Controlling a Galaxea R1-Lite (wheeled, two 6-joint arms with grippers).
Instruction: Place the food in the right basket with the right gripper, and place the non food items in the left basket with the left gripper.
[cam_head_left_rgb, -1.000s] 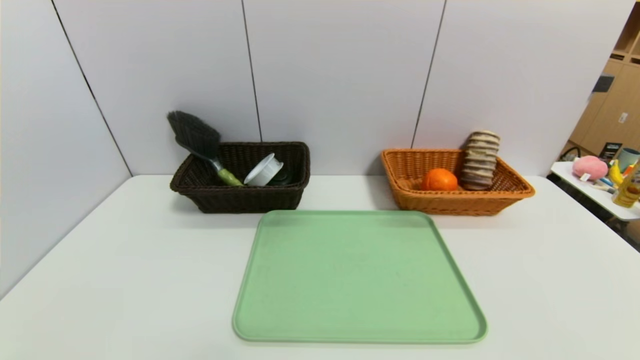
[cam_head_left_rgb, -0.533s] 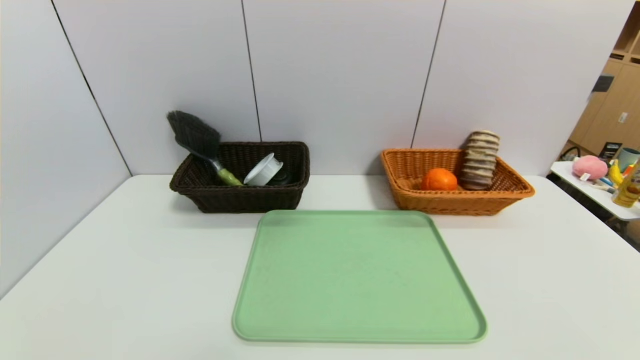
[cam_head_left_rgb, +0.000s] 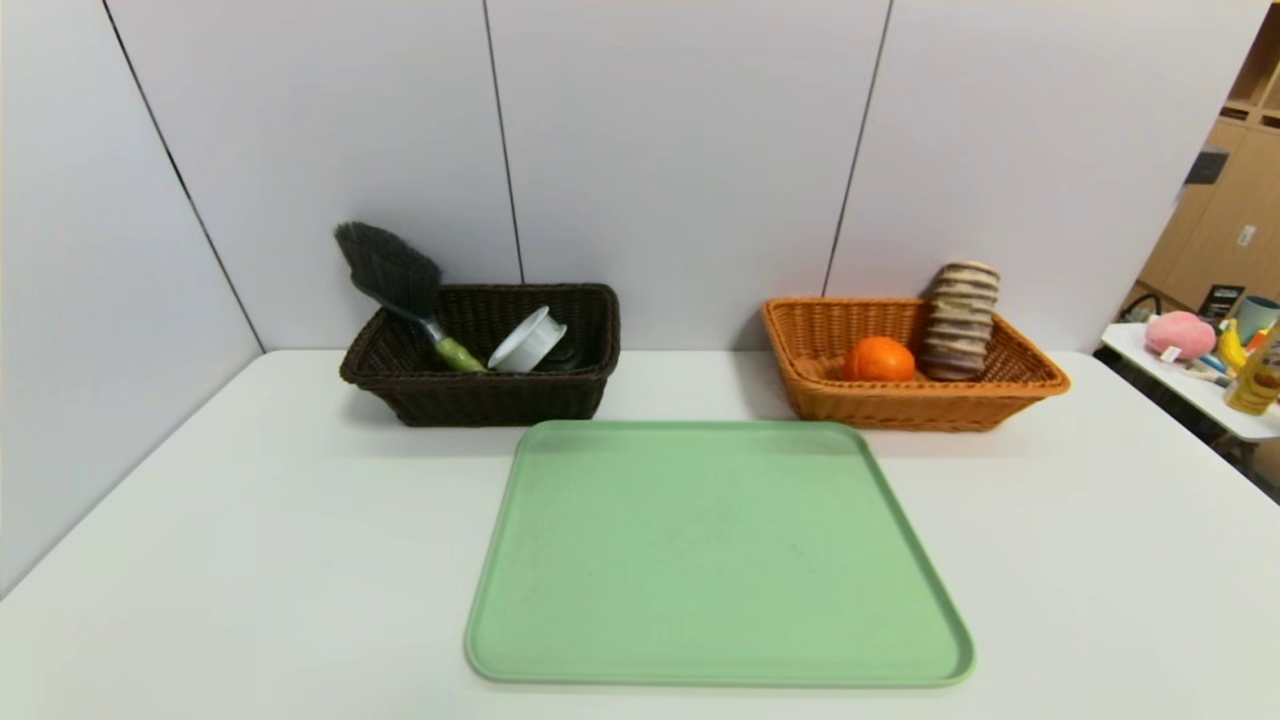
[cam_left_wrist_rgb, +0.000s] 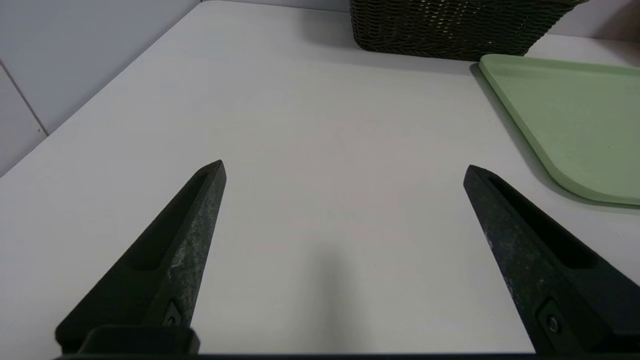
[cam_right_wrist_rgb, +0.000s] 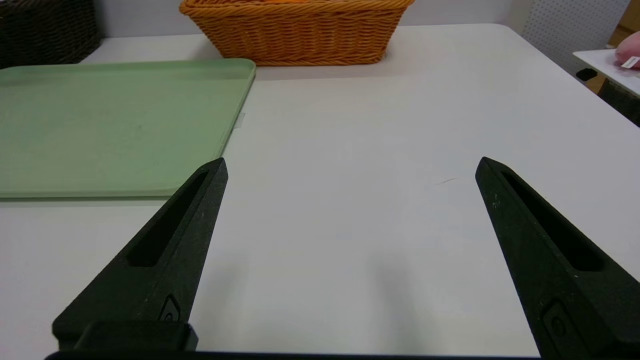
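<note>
The dark brown left basket (cam_head_left_rgb: 400, 385) at the back left holds a grey-bristled brush (cam_head_left_rgb: 392, 272) with a green handle, leaning out over its rim, and a white spool-like piece (cam_head_left_rgb: 527, 340). The orange-tan right basket (cam_head_left_rgb: 905, 405) at the back right holds a round orange fruit (cam_head_left_rgb: 878, 360) and a striped ridged roll (cam_head_left_rgb: 960, 320) standing on end. Neither arm shows in the head view. My left gripper (cam_left_wrist_rgb: 345, 167) hangs open over bare table, near side of the left basket (cam_left_wrist_rgb: 450, 27). My right gripper (cam_right_wrist_rgb: 350, 165) is open over bare table, near side of the right basket (cam_right_wrist_rgb: 300, 32).
A flat green tray (cam_head_left_rgb: 715, 555) lies in the middle of the white table (cam_head_left_rgb: 250, 560), nothing on it. Grey wall panels stand behind and to the left. A side table (cam_head_left_rgb: 1195, 385) with toys and bottles stands at the far right.
</note>
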